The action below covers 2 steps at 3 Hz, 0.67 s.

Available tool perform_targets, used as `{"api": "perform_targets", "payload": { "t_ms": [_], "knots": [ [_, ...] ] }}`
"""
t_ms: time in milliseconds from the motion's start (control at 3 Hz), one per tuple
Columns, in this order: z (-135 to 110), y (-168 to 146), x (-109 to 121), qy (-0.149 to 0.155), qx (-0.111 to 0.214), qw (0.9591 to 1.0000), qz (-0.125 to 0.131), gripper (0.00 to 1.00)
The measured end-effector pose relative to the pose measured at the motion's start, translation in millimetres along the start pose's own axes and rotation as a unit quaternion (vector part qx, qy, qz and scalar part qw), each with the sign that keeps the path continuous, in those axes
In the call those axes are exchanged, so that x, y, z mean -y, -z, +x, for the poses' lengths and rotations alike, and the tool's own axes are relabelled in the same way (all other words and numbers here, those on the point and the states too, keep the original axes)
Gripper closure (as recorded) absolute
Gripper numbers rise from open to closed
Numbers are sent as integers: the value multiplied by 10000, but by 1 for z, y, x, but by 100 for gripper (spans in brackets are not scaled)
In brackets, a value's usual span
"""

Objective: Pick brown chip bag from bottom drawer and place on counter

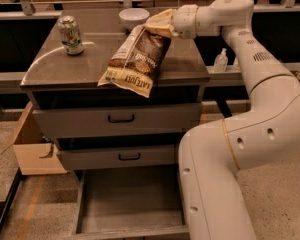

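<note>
The gripper (166,25) clamps the brown chip bag (135,59) by its top, slanting over the counter (55,66) toward 7 o'clock (bottom drawer (130,199) open, bare). Judging by this, only lowering and release remain.

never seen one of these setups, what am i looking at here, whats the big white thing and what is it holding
This is one picture, taken by a camera looking down at a grey cabinet from the front. Where the camera is mounted cannot be told. The big white shape is a robot arm, curving from the lower right up and over the cabinet. At its tip is the gripper, a two-finger clamp, above the back of the counter. It is shut on the top of the brown chip bag, which slants down towards the counter's front edge. On the counter stand a drink can at the left and a white bowl at the back. Below, the bottom drawer is pulled out.
</note>
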<state>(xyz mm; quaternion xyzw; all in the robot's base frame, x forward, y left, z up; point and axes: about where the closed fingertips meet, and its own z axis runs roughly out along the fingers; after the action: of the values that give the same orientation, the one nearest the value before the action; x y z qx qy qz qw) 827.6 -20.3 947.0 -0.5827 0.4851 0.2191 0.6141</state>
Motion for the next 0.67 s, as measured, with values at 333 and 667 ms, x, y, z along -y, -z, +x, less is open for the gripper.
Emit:
{"api": "perform_targets", "payload": {
  "t_ms": [333,667],
  "knots": [
    [18,-7,14,8,-166,9994,304,100],
    [28,-11,22,8,-265,9985,475,100]
  ]
}}
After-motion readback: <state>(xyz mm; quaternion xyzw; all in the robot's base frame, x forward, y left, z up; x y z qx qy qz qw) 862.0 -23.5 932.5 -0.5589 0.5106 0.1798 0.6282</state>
